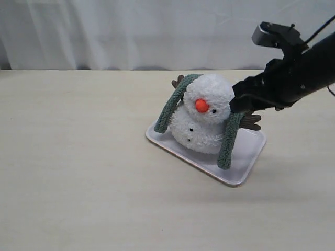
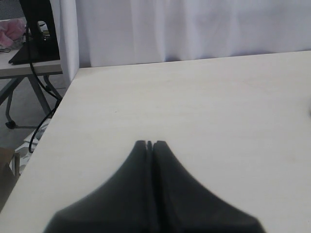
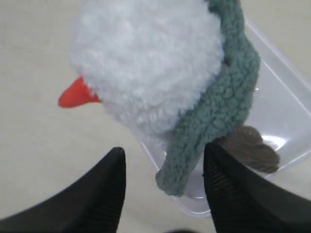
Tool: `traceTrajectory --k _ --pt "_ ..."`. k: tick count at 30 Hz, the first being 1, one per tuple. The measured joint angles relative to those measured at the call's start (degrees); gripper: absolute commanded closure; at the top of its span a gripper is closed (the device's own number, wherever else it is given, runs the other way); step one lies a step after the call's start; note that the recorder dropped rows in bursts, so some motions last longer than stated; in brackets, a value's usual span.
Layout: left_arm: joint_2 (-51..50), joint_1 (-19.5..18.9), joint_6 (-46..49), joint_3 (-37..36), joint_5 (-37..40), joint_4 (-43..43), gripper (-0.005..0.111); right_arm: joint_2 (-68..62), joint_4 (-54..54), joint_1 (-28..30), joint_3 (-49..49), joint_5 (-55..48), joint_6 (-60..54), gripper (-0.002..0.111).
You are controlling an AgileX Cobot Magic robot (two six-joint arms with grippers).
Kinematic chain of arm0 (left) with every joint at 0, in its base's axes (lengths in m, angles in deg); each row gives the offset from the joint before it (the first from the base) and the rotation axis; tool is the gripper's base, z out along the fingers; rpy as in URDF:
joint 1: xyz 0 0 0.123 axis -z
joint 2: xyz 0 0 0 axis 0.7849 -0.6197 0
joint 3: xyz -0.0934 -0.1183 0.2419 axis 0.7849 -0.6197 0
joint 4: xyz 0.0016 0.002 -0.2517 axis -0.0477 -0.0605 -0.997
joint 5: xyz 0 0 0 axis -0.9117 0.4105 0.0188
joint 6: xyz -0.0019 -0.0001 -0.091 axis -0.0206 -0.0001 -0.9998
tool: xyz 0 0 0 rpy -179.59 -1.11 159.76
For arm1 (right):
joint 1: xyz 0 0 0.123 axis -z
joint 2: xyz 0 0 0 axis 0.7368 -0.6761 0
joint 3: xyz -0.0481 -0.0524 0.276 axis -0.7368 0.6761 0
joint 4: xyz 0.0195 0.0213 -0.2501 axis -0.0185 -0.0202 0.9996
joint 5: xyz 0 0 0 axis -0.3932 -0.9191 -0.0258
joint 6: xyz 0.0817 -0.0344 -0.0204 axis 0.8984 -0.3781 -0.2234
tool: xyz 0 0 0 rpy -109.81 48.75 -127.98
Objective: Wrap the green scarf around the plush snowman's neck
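Your right gripper [image 3: 163,167] is hanging with jaws spread beside the plush snowman [image 1: 205,115], one end of the green scarf [image 3: 221,102] dangling between them, ungripped. Your left gripper [image 2: 149,144] is sitting pressed together over the bare pale wood table [image 1: 78,157], white curtain [image 1: 131,31] behind. Fuzzy scarf is draping over the snowman's head, both ends reaching the white tray [image 1: 246,167] just right of the table's centre.

exterior – high, wide over table [image 1: 78,183] | right wrist – close on snowman [image 3: 146,63], shared | left wrist – bare tabletop
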Motion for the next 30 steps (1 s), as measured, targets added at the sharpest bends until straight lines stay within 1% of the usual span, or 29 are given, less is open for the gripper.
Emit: traceTrajectory --k 4,8,10,13,15,17,22,27,30 --pt "0.0 0.0 0.0 0.0 0.0 0.0 0.107 2.0 -8.6 -0.5 10.5 7.9 -8.7 0.06" --pt "0.0 0.0 0.0 0.0 0.0 0.0 0.107 1.0 -15.5 -4.5 19.8 20.2 -17.7 0.052" --pt "0.0 0.0 0.0 0.0 0.0 0.0 0.107 -0.2 -16.6 -6.2 21.6 25.5 -19.4 0.05" --pt "0.0 0.0 0.0 0.0 0.0 0.0 0.107 -1.9 -18.1 -8.3 22.1 29.9 -20.0 0.052" --pt "0.0 0.0 0.0 0.0 0.0 0.0 0.107 -3.1 -19.3 -9.5 22.1 31.7 -20.1 0.058" --pt "0.0 0.0 0.0 0.0 0.0 0.0 0.107 -4.4 -19.8 -10.5 22.1 32.7 -20.3 0.068" --pt "0.0 0.0 0.0 0.0 0.0 0.0 0.107 -6.6 -20.2 -11.0 22.0 33.3 -20.4 0.103" --pt "0.0 0.0 0.0 0.0 0.0 0.0 0.107 -6.6 -20.2 -11.0 21.9 31.8 -21.0 0.104" --pt "0.0 0.0 0.0 0.0 0.0 0.0 0.107 -6.6 -20.3 -11.0 21.9 28.4 -21.6 0.104"
